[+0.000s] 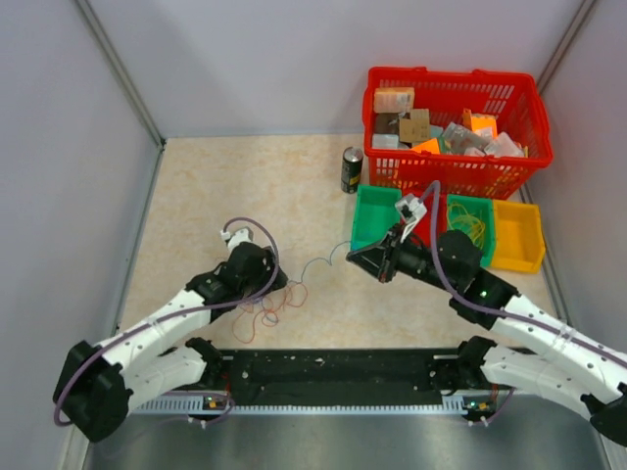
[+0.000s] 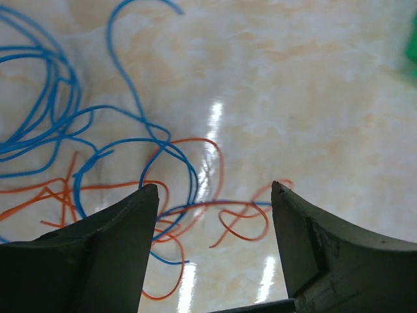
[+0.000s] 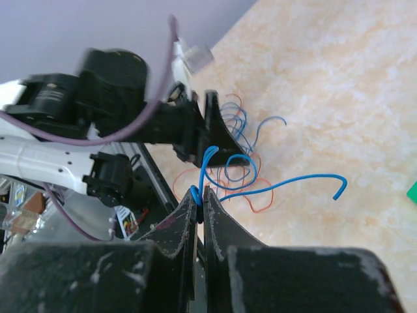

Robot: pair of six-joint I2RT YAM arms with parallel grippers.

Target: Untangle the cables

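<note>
A tangle of thin blue (image 2: 132, 141) and orange (image 2: 245, 235) cables lies on the beige table (image 1: 196, 206); in the top view the tangle (image 1: 269, 311) lies in front of the left arm. My left gripper (image 1: 277, 284) hangs just over it, jaws open and empty (image 2: 214, 192). My right gripper (image 1: 355, 255) is shut on a blue cable (image 3: 293, 184), pinched at the fingertips (image 3: 199, 194) and lifted off the table. That cable (image 1: 318, 262) trails back to the tangle. The left gripper (image 3: 218, 134) also shows in the right wrist view.
A red basket (image 1: 529, 117) full of packets stands at the back right. A dark can (image 1: 352, 169) stands beside it. In front are a green bin (image 1: 370, 223), a green bin (image 1: 487, 233) holding yellow-green wires and a yellow bin (image 1: 516, 235). Grey walls enclose the table.
</note>
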